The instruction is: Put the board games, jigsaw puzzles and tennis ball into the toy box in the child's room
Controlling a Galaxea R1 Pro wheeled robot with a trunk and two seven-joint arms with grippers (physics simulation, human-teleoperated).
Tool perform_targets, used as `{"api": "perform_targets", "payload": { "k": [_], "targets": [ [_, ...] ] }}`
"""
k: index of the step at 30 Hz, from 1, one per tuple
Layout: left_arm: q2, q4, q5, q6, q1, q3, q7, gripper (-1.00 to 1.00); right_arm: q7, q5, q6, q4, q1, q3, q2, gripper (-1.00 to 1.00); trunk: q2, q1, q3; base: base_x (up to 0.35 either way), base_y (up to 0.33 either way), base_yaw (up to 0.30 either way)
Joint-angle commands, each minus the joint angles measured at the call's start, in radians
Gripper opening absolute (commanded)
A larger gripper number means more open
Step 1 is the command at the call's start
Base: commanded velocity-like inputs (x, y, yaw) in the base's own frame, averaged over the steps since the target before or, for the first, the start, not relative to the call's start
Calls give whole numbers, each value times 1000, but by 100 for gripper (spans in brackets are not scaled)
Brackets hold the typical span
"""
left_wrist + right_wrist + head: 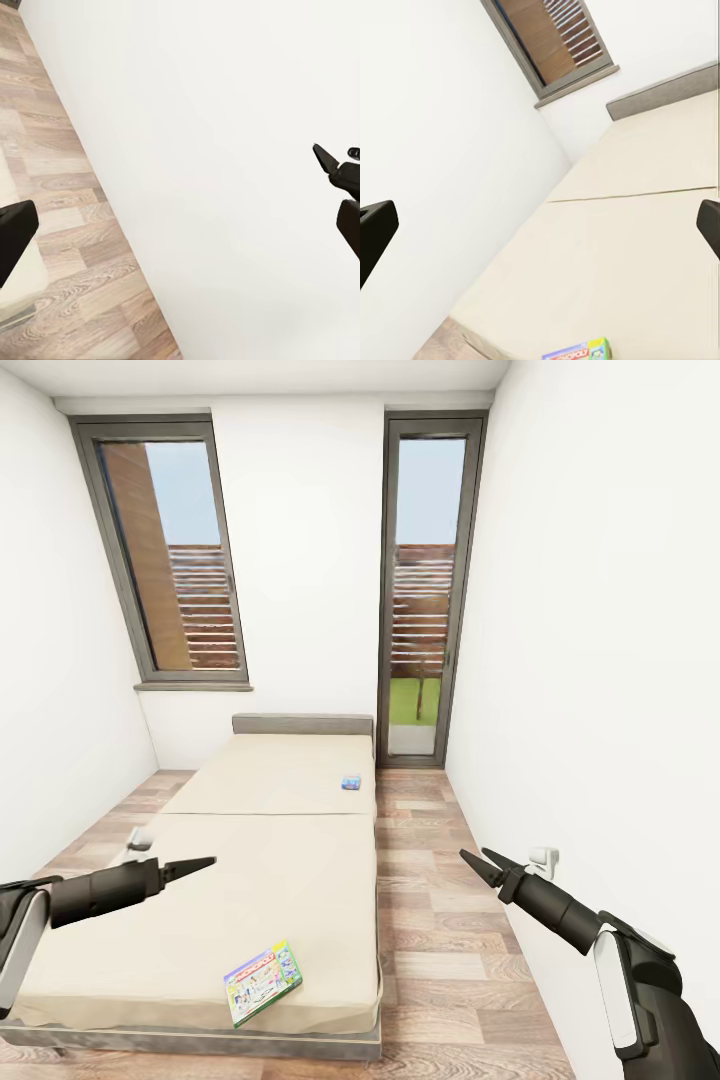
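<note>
The bed (270,830) with its beige mattress lies ahead of me. A white-green board game (262,982) rests flat near the bed's front edge, also seen as the board game (577,351) in the right wrist view. A small blue board game (350,783) lies farther back, near the bed's right side. My left gripper (205,862) hovers open over the bed's left part, holding nothing. My right gripper (480,859) is open above the floor to the right of the bed, its fingers (375,236) wide apart. The table, toy box, jigsaw puzzles and tennis ball are out of view.
A strip of wood floor (430,920) runs between the bed and the white right wall (620,710). A tall glass door (425,590) and a window (165,550) are in the back wall.
</note>
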Motion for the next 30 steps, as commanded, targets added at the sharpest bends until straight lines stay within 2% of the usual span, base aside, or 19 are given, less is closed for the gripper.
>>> {"api": "perform_targets", "payload": {
  "k": [1, 5, 8, 13, 22, 26, 29, 30],
  "targets": [
    [0, 0, 0, 6, 0, 0, 7, 100, 1, -4, 8, 0, -1, -2, 1, 100, -1, 0, 0, 0, 0, 0],
    [-3, 0, -2, 7, 0, -2, 92, 100, -17, -3, 8, 0, -1, -2, 1, 100, -1, 0, 0, 0, 0, 0],
    [-12, 0, 1, 9, -3, -2, 179, 100, -27, -3, 8, 0, -1, -2, 1, 100, -1, 0, 0, 0, 0, 0],
    [-34, 0, 2, 10, -7, -4, 244, 100, -30, -3, 8, 1, -1, -2, 1, 100, -22, 12, -10, 0, 0, 0],
    [-42, 38, 6, 13, -10, 0, 280, 100, -64, -4, 8, 3, -1, -2, 3, 100, -85, 46, -38, 0, 0, 0],
    [-42, 110, 8, 15, -10, 4, 281, 100, -81, -3, 9, 4, -1, -2, 26, 100, -92, 50, -41, 0, 0, 0],
    [-41, 234, 7, 15, -13, 14, 282, 100, -138, -2, 11, 4, -1, -2, 48, 100, -92, 50, -41, 0, 0, 0],
    [-41, 253, 7, 15, -13, 17, 282, 100, -151, -2, 12, 4, -1, -2, 52, 100, -92, 50, -41, 0, 0, 0]
  ]
}}
